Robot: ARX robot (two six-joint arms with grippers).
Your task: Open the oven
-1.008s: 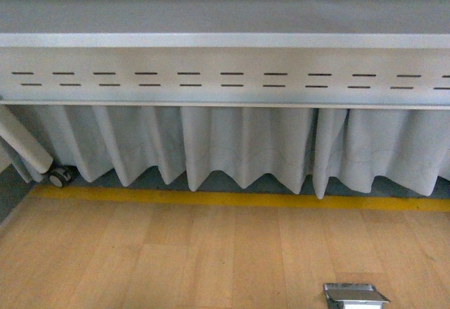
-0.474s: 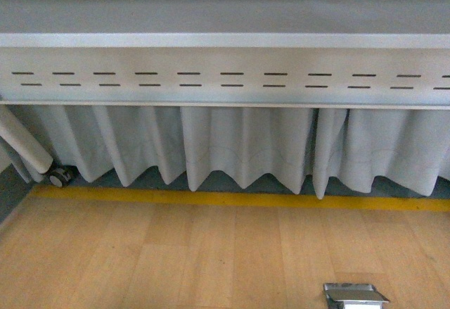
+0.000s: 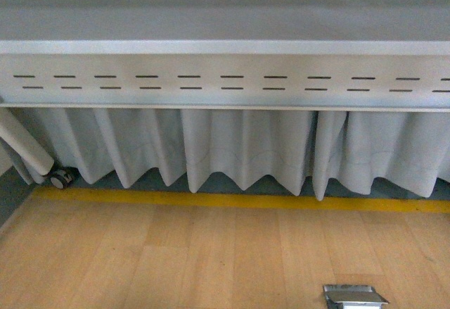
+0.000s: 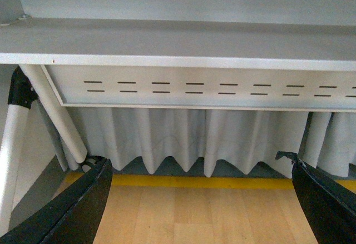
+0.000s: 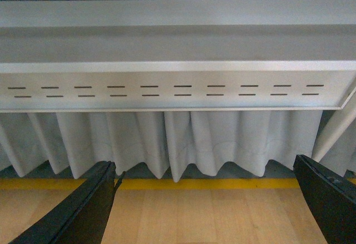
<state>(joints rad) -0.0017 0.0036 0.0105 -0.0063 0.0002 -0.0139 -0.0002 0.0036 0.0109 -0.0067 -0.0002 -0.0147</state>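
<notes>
Wooden floor [image 3: 176, 253] runs to a yellow floor line [image 3: 232, 200] below a white pleated curtain [image 3: 239, 147] that hangs under a grey slotted metal panel [image 3: 225, 82]. 1 metal floor plate [image 3: 354, 296] sits at the near right and 1 caster [image 3: 60, 178] at the far left. Oven: in none of the 3 views, so its position relative to the jaws cannot be told. Left gripper [image 4: 194, 160]: jaws wide, holding nothing. Right gripper [image 5: 204, 163]: the same.

You've got one slotted panel [image 3: 225, 82] carrying two rows of slots, one pleated curtain [image 3: 239, 147], one yellow line [image 3: 232, 200], one caster [image 3: 61, 178], at least three white tubes [image 3: 24, 146] and one metal floor plate [image 3: 354, 296] — plus two black left fingers [image 4: 78, 216] and two black right fingers [image 5: 83, 213].
</notes>
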